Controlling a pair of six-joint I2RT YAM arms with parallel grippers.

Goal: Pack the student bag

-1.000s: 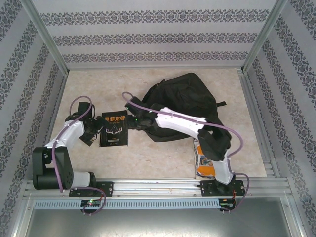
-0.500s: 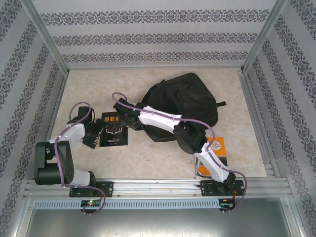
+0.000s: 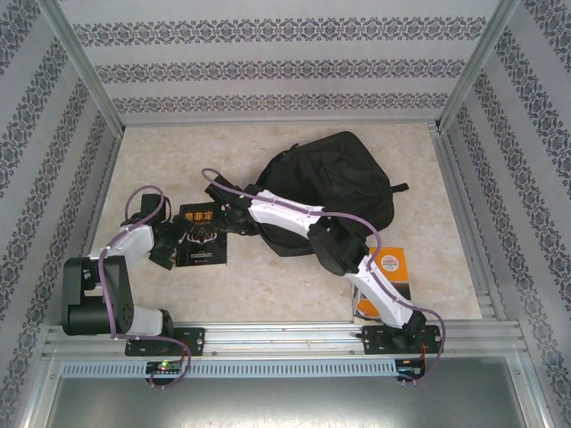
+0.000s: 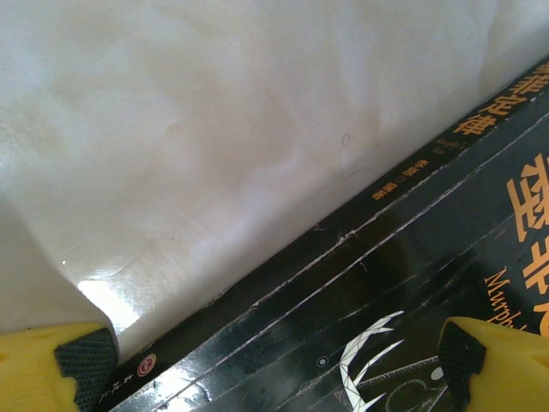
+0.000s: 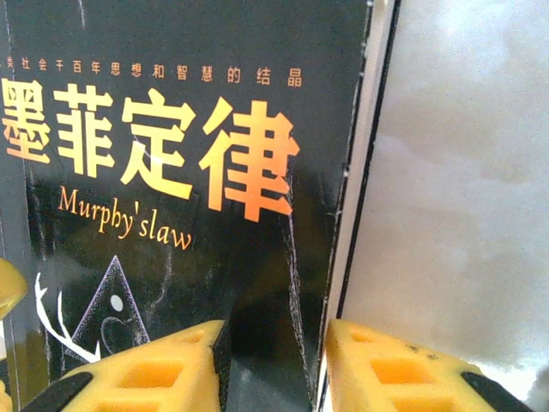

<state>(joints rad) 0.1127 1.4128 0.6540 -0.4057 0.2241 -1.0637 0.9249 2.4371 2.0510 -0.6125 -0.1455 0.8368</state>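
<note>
**Both grippers at the book, bag close behind**

The left gripper [image 4: 274, 378] is spread wide, one finger over the table [image 3: 268, 285] and the other over the cover of the black book [image 3: 203, 242], which lies flat. The right gripper [image 5: 274, 369] has its jaws slightly apart, straddling the book's page edge and clamping nothing. The bag [image 3: 332, 183] lies just behind and to the right of it, under the right arm.

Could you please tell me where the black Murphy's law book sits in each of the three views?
Top external: the black book lies left of centre, just left of the student bag.
Left wrist: the book crosses the lower right, spine running diagonally.
Right wrist: the book covers the left and centre.
Shared landmark: its orange title.
</note>
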